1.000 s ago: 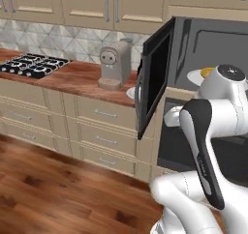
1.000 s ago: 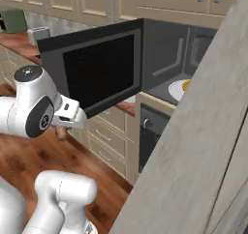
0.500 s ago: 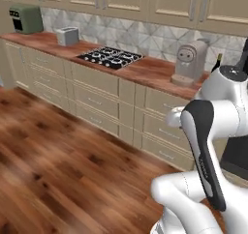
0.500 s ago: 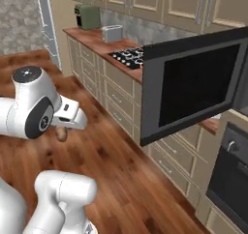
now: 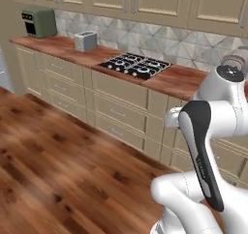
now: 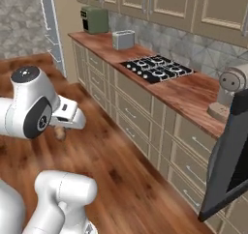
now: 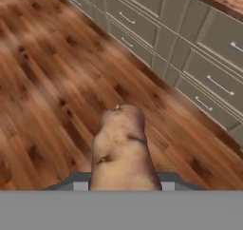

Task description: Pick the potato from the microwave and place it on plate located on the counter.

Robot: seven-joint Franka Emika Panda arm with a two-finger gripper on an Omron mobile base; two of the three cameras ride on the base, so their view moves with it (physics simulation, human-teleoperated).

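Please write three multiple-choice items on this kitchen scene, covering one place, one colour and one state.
1. Where is the potato?
A. on a plate
B. in the tool, over the wood floor
C. on the stove
2. What colour is the appliance at the counter's far end?
A. green
B. red
C. black
3. How is the microwave door?
A. shut
B. removed
C. swung open

B: the hand view shows the potato at the tool with floorboards behind.
A: both base views show it green.
C: the right base view shows the black door standing out.
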